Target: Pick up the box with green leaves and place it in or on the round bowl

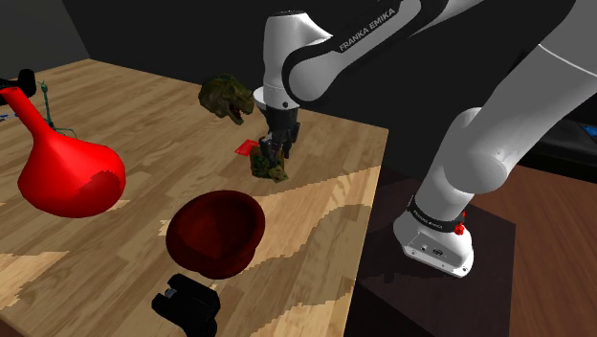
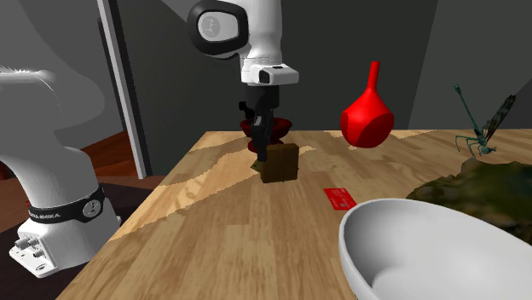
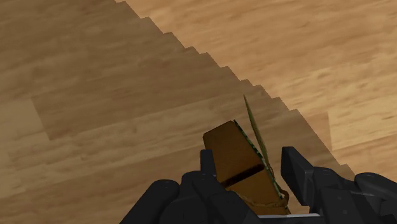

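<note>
The claw (image 1: 275,153) is down at the box (image 1: 268,168), near the middle of the wooden bench (image 1: 124,96). In the wrist view the two black fingers (image 3: 296,172) sit apart on both sides of the box (image 3: 235,153), so the claw (image 3: 248,153) is not yet closed on it. The box is brown there, with a thin green edge poking up on one side. The leaves are too thin to see well. In the second exterior view the box (image 2: 283,164) looks plain brown and the claw (image 2: 260,147) covers its left edge. I cannot tell if the box is touching the bench (image 2: 222,222) or is a little above it.

The round dark red bowl (image 1: 206,251) is near the box, toward the front edge of the bench in the shoulder view. In the second exterior view the arm hides most of this bowl (image 2: 283,126).

A small red card (image 1: 247,146) lies just beside the box. A toy dinosaur head (image 1: 227,98) is farther back. A big red vase (image 1: 72,177) lies at the shoulder view's left, its neck cut off by the edge. A black thing (image 1: 187,304) at the bottom edge is cut off, and I cannot tell what it is. A white bowl (image 2: 426,247) is cut off at the second exterior view's bottom right. A toy dragonfly (image 2: 477,128) stands behind it.
</note>
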Tool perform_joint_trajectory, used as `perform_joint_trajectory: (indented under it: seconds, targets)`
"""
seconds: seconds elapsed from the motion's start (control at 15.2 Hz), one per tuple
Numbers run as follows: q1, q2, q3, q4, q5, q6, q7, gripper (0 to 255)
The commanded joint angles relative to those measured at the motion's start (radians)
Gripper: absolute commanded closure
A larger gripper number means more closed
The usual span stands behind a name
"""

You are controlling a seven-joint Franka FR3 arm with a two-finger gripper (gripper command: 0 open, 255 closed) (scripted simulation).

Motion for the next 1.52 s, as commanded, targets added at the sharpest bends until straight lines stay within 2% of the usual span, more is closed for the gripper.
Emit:
perform_joint_trajectory:
  seconds: [0.0,0.4,1.45]
  targets:
    - [0.000,0.000,0.000,0.000,0.000,0.000,0.000,255]
    - [0.000,0.000,0.000,0.000,0.000,0.000,0.000,255]
    - [0.000,-0.114,-0.025,0.128,0.001,-0.241,-0.001,255]
